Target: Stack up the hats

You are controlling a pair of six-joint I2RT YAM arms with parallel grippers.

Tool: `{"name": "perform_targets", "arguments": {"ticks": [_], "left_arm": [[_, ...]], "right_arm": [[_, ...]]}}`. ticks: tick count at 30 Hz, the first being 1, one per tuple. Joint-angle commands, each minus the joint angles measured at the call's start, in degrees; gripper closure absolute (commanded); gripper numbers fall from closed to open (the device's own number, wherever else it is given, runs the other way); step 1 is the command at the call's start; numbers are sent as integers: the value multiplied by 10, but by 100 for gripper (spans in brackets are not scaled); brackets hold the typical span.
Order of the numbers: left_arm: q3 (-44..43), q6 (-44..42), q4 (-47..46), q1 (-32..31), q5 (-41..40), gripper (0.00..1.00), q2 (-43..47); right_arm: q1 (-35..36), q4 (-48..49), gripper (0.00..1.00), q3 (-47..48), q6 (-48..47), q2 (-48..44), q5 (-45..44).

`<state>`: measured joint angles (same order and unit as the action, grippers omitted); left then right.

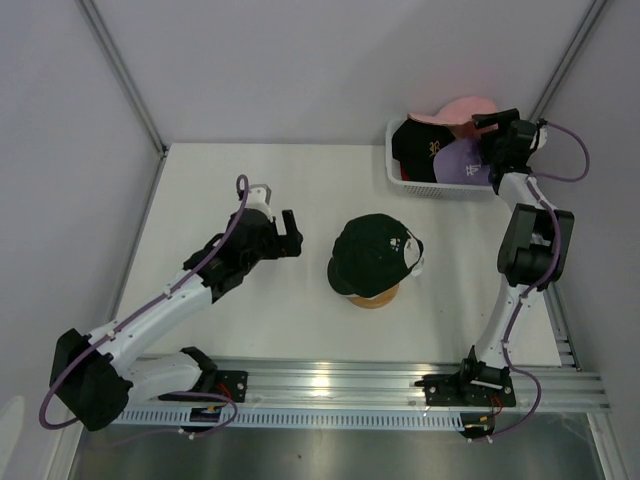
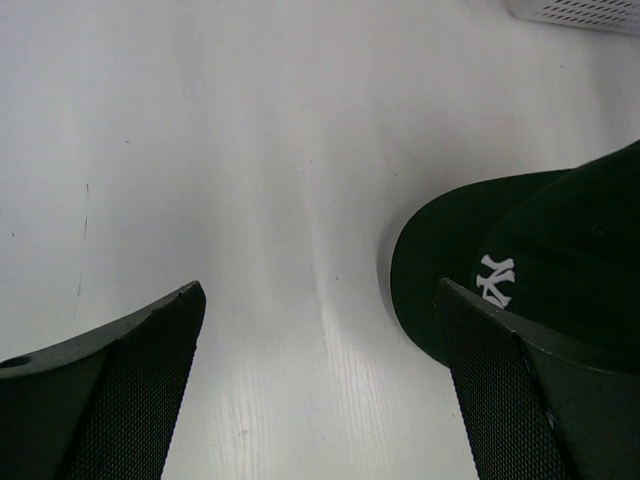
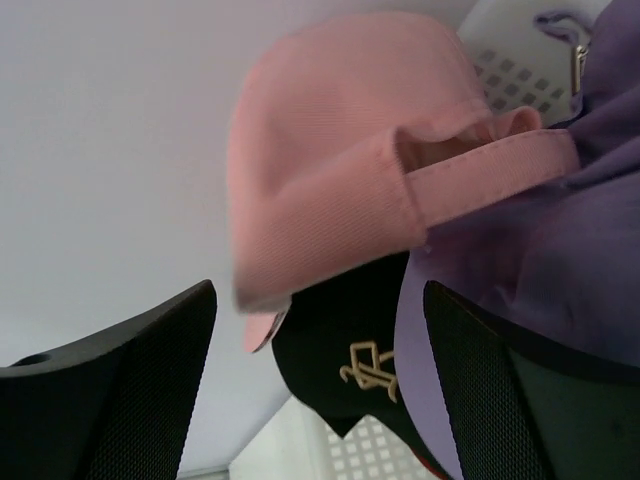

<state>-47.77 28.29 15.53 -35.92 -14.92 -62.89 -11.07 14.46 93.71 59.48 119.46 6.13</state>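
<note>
Picking of the next hat is judged to be the step in hand. The right gripper (image 3: 318, 292) is held over the basket (image 1: 398, 172) at the far right, jaws wide apart with nothing between them. The pink hat (image 3: 330, 160) lies topmost there, soft crown slumped, strap loop exposed, over the black hat (image 3: 345, 350) and the lavender hat (image 3: 520, 250). A descent onto the pink crown and a firm pinch are called for next. The green hat (image 1: 372, 252) is seated on the stand (image 1: 374, 296) at mid-table, brim turned toward the left gripper (image 2: 320, 290), which is parked near its left, spread wide and empty.
</note>
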Motion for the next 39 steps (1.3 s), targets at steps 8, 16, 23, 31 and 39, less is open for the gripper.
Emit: {"name": "perform_targets", "arguments": {"ticks": [8, 16, 23, 31, 39], "left_arm": [[-77, -32, 0, 33, 9, 1, -98], [-133, -46, -1, 40, 41, 0, -161], [-175, -36, 27, 55, 62, 0, -190], [-143, -27, 16, 66, 78, 1, -149], [-66, -20, -8, 66, 79, 1, -48]], "right_arm": [[39, 91, 31, 113, 52, 96, -110], [45, 74, 100, 161, 29, 119, -111], [52, 139, 100, 103, 22, 34, -24], [84, 234, 100, -83, -49, -168, 73], [147, 159, 100, -106, -186, -262, 27]]}}
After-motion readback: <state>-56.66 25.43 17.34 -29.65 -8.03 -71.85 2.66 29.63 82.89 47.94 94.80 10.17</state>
